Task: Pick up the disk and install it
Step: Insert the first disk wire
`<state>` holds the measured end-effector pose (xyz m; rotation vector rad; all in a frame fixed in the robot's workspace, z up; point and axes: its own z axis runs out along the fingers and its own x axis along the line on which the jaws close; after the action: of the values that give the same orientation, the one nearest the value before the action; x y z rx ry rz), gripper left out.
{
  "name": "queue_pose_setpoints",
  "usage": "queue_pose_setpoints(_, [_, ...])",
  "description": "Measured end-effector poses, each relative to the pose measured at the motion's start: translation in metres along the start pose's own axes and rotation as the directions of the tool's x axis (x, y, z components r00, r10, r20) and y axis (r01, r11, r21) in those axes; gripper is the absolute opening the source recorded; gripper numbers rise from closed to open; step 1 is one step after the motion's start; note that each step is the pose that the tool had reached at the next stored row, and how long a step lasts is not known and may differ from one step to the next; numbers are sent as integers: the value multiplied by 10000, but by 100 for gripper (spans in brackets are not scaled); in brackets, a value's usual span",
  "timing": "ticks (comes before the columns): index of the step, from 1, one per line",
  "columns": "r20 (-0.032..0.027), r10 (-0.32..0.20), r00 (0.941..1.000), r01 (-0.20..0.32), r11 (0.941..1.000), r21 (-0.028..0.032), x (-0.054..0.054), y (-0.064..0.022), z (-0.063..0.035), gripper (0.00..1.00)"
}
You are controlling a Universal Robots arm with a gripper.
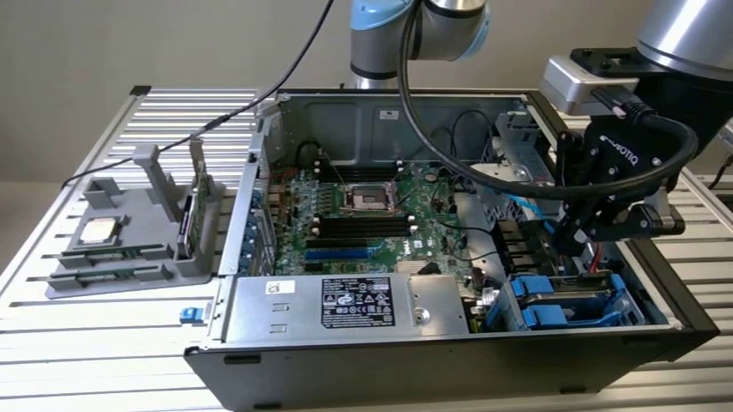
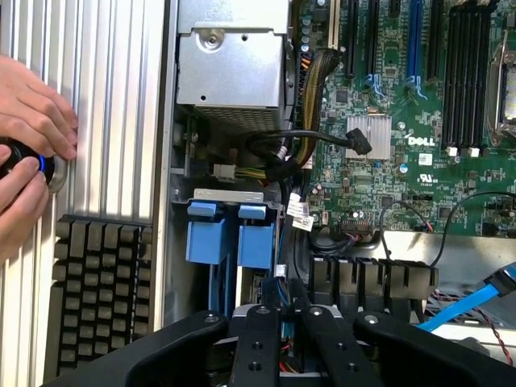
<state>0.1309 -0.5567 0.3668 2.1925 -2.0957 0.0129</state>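
We saw the gripper (image 1: 586, 251) low inside the open case (image 1: 675, 300), at the exterior view's right, just above the drive bay. The disk (image 1: 567, 296) lay in that bay in its blue frame, near the power supply (image 1: 343, 302). The gripper was open only a little, but we could not tell whether it had hold of anything. Outside the case, a person's hand (image 2: 28, 113) rested on a round button (image 2: 36, 165). A grey tray (image 1: 115, 249) sat well apart, on the exterior view's left.
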Motion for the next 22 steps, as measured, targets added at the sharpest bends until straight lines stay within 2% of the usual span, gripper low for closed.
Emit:
queue_pose_setpoints(8, [1,-3,10000,3,10000,0,11,1,18,16])
queue_pose_setpoints(22, [-6,-103,9999,103,9999,1,47,-4,163,16])
